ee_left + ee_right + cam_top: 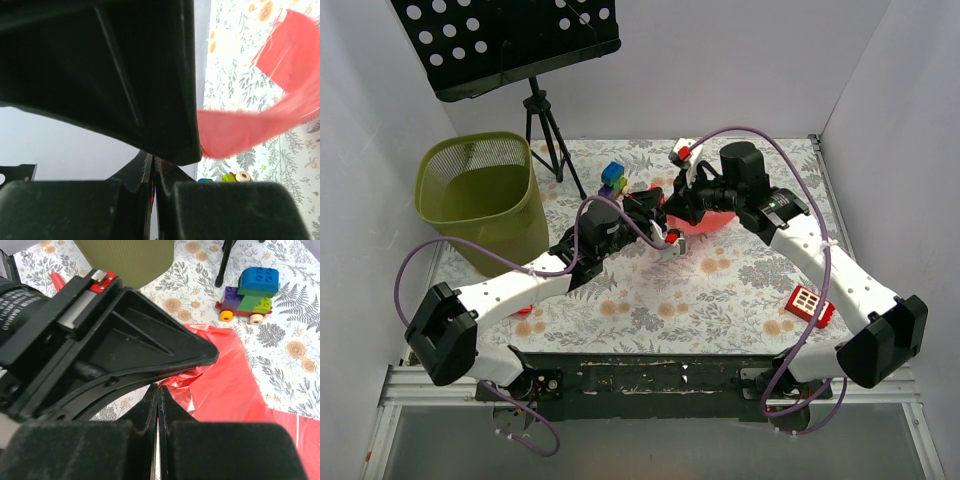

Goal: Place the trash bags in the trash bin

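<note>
The red trash bag (712, 222) hangs from my grippers above the table as a loose sheet of crinkly film; it also shows in the left wrist view (250, 130) and the right wrist view (230, 390). My left gripper (658, 207) and right gripper (682, 205) meet tip to tip at its left edge. The left gripper (152, 161) has its jaws shut with a thin red sliver of film between them. The right gripper (157, 389) is shut with bunched film at its tips. The olive-green mesh trash bin (480, 195) stands upright at the far left, its wall visible in the right wrist view (130, 260).
A black perforated music stand (510, 40) on a tripod (550, 130) stands at the back. A toy brick car (612, 178) sits just behind the grippers. A red block with white squares (809, 304) lies front right. A small red stick (525, 312) lies front left.
</note>
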### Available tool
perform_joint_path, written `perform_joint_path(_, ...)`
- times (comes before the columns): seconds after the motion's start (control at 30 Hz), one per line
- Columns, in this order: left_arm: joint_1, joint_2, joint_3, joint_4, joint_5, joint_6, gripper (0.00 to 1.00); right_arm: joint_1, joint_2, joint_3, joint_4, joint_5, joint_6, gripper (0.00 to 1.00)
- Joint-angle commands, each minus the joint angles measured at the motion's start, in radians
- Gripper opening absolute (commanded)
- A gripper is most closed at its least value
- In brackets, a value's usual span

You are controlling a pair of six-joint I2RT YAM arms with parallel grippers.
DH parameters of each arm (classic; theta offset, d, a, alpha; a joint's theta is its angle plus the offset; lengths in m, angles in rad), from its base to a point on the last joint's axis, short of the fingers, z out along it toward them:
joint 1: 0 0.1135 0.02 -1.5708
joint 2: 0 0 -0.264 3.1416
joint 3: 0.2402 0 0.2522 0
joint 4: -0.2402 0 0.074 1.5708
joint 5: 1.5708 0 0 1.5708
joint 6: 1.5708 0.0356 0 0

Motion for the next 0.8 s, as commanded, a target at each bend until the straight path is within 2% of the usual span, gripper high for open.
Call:
perform_joint_path(0.0, -0.01, 0.04, 0.012, 0.073, -0.039, 0.03, 0.0, 0.024, -0.043, 0.013, 0.034, -0.041, 0.021, 0.01)
perform_joint_path(0.17, -0.015, -0.022, 0.027, 0.051, 0.036, 0.004, 0.0, -0.008, -0.015, -0.044, 0.084, 0.023, -0.023, 0.01)
perform_joint_path(0.37, -0.027, -0.087, -0.025, -0.009, 0.102, 0.054, 0.0, -0.035, 0.072, 0.083, 0.049, 0.036, -0.109, 0.01)
perform_joint_path(0.77, -0.026, 0.077, 0.034, 0.068, -0.017, 0.064, 0.0, 0.062, -0.067, 0.053, -0.028, -0.008, -0.089, 0.01)
